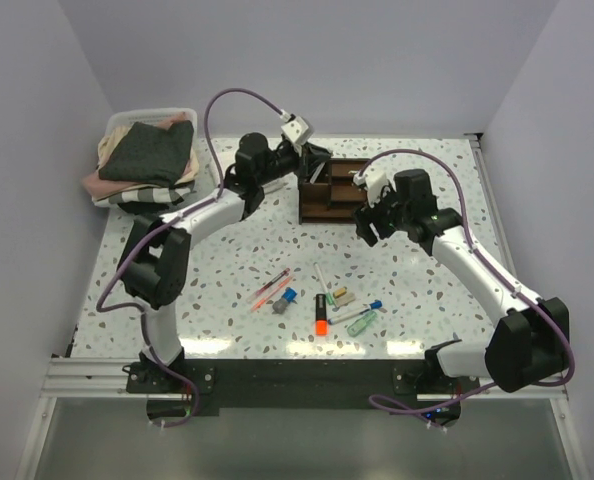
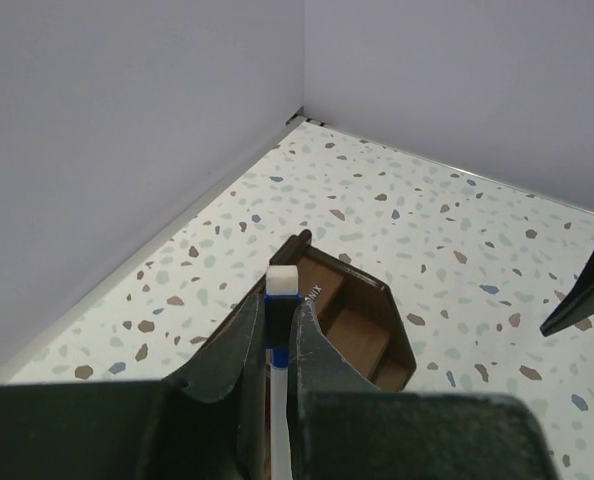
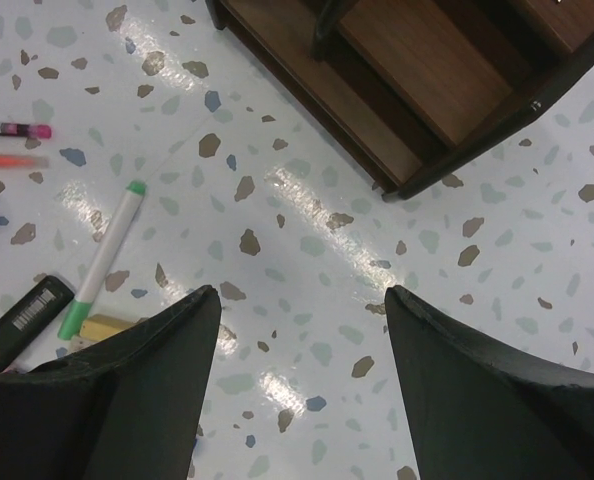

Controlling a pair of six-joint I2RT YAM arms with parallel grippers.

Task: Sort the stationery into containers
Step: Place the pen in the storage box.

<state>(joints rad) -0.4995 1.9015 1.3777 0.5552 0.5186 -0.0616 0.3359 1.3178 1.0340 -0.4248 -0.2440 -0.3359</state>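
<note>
my left gripper (image 2: pixel 280 318) is clamped on the white pen (image 2: pixel 282 282), long axis toward twelve o'clock, the organiser (image 2: pixel 362 325) just beyond at one o'clock; my right gripper (image 3: pixel 302 300) hangs open beside it.

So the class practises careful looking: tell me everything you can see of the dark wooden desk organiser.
The organiser is a small boxy caddy of dark brown wood, open-topped, split by dividers into taller and lower compartments. It stands upright on the speckled table, toward the far middle. The left end effector holds a white pen over its left end in the top view; whether they touch cannot be told.
</note>
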